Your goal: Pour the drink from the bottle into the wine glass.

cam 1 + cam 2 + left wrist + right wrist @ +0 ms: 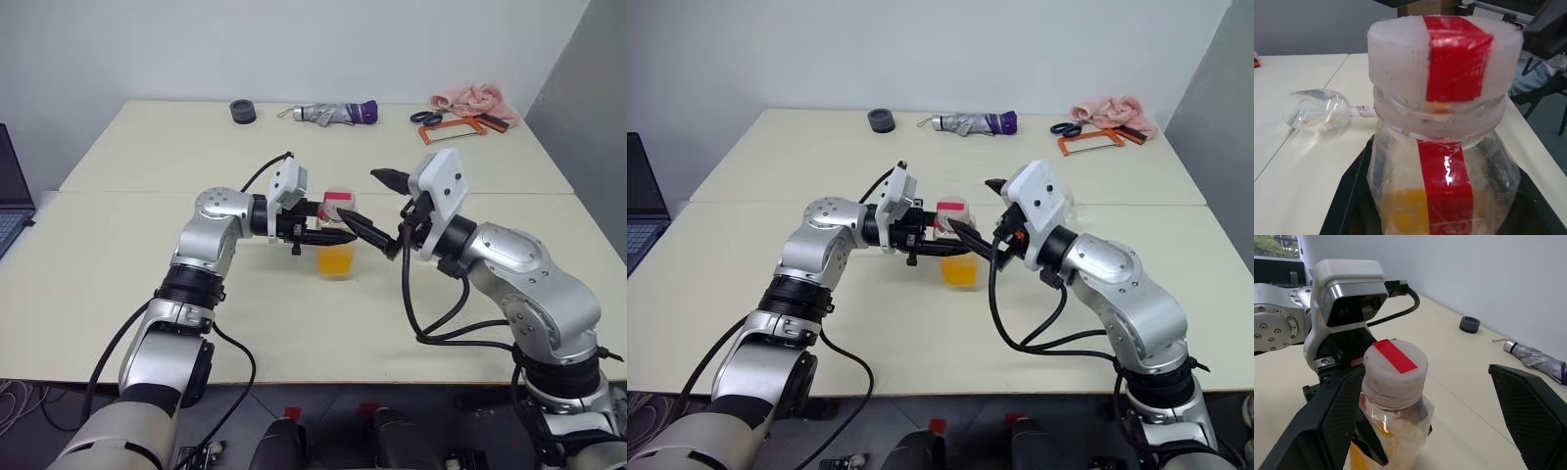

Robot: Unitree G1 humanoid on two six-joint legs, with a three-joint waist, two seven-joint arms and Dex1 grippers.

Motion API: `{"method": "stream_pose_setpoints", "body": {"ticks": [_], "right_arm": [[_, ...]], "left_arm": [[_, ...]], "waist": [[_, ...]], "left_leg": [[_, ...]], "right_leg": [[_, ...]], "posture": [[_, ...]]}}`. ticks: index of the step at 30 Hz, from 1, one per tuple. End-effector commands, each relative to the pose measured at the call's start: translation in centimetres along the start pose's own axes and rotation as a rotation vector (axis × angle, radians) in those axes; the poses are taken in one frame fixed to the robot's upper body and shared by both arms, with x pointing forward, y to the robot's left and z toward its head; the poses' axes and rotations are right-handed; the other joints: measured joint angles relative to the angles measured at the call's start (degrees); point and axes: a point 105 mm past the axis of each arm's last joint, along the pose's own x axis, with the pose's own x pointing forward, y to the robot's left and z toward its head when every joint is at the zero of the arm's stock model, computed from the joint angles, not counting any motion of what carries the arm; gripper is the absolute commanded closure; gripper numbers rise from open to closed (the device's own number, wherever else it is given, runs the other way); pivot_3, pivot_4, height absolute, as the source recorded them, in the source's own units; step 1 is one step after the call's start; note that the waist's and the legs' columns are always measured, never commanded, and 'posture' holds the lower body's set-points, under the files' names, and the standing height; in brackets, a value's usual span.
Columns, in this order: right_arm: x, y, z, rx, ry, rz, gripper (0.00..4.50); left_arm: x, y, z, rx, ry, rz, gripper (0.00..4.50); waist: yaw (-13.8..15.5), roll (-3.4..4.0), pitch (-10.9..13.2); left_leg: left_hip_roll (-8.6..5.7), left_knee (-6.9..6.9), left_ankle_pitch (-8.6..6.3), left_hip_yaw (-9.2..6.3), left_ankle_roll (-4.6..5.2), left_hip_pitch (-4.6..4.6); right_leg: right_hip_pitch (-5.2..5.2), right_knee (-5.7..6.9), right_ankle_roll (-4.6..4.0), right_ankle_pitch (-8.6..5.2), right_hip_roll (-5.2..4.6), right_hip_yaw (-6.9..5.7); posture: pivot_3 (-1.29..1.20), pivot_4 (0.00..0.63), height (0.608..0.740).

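Bright, even room light, soft shadows under arms on the table (118,245). Glare streak on the bottle (1444,166) label; cap close-up slightly blurred, bkgd soft.

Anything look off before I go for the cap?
Yes. The wine glass lies on its side on the table rather than standing upright, so pouring isn't possible yet. The bottle, cap on, is upright in the left claw.
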Motion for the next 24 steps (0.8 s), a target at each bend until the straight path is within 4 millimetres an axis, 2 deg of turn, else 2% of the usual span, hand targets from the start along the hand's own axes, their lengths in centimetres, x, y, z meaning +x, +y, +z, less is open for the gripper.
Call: {"method": "stream_pose_setpoints", "body": {"ticks": [1, 9, 14, 24], "right_arm": [[-0.8, -0.3, 1.0, -0.005, -0.031, -0.003, 0.21], [-1.5, 0.7, 2.2, 0.102, -0.068, 0.109, 0.21], [-0.6, 0.7, 1.6, 0.094, -0.040, 0.120, 0.21], [0.1, 0.8, 1.6, 0.078, -0.055, 0.167, 0.21]], "left_arm": [[-0.4, 0.1, 1.4, 0.048, -0.032, 0.000, 2.68], [-0.4, 0.1, 1.3, 0.047, -0.034, -0.001, 2.68], [-0.3, 0.0, 1.4, 0.049, -0.035, -0.006, 2.68], [-0.1, -0.1, 1.7, 0.060, -0.037, -0.013, 2.68]], "waist": [[0.00, 0.00, 0.00], [0.02, 0.00, 0.00], [0.00, 0.00, 0.00], [0.00, 0.00, 0.00]], "left_leg": [[0.00, 0.00, 0.00, 0.00, 0.00, 0.00], [0.01, 0.00, 0.00, 0.00, 0.01, 0.00], [0.01, 0.00, -0.01, 0.00, 0.01, 0.00], [0.01, 0.00, -0.01, 0.00, 0.01, 0.00]], "right_leg": [[0.00, 0.00, 0.00, 0.00, 0.00, 0.00], [0.00, 0.00, 0.00, 0.00, 0.01, 0.00], [0.00, 0.00, 0.00, 0.00, 0.01, 0.00], [0.00, 0.00, 0.00, 0.00, 0.00, 0.00]], "posture": [[0.00, 0.150, 0.740], [0.00, 0.150, 0.740], [0.00, 0.150, 0.740], [0.00, 0.150, 0.740]]}}
